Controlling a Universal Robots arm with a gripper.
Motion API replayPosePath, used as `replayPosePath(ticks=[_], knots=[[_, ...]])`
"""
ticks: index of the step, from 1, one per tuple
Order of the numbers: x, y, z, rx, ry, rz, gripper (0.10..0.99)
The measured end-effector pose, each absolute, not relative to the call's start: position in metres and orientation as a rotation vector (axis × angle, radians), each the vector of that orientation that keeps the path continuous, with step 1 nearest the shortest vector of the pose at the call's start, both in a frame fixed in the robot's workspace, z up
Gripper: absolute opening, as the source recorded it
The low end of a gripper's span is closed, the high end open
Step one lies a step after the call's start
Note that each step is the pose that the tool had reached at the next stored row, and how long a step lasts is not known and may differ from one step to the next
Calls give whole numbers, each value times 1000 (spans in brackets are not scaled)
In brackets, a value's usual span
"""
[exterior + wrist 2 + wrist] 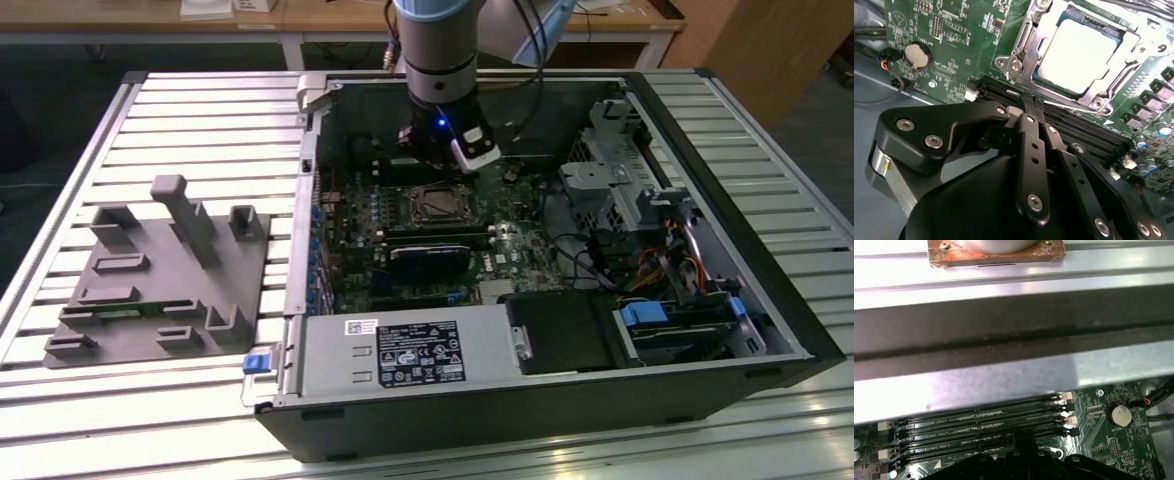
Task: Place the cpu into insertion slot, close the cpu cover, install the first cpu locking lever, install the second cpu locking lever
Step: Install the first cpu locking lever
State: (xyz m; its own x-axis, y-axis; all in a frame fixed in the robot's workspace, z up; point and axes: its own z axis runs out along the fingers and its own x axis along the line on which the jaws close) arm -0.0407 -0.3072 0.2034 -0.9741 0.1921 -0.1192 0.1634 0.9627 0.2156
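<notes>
Second wrist view puts the gripper [1024, 106] closest to you. Its black fingers [1030, 150] meet at the tip with no gap showing, so it reads as closed, and you cannot tell whether anything is pinched there. The tip hangs over the memory slots [1079, 129], just beside the cpu cover [1029, 50]. A thin bright lever [1069, 107] runs from near the tip along the cover's edge; the fingers hide whether tip and lever touch. Beyond it, the cpu [1079, 52] lies flat in the insertion slot [438, 203], its pale top showing through the window of the cover, which lies down over it. A coin cell [918, 55] sits on the green board [954, 30], well apart from the slot.

In the first wrist view you see the gripper's tip over the same memory slots, with the grey case wall [1004, 380] rising behind them.

From the exterior view, the arm [438, 50] drops almost straight down into the open case [534, 415], wrist vertical, with the gripper just past the slot. The arm's upper part is cut off, and its fingertips are lost against the dark parts behind. The power supply [400, 355] lies nearest the camera. A grey fixture [154, 280] rests on the table [200, 100] at the exterior view's left, close beside the case.
</notes>
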Motion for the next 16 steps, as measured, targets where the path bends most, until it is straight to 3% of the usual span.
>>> replayPosePath(ticks=[16], knots=[[-47,-306,199,314,2964,294,106]])
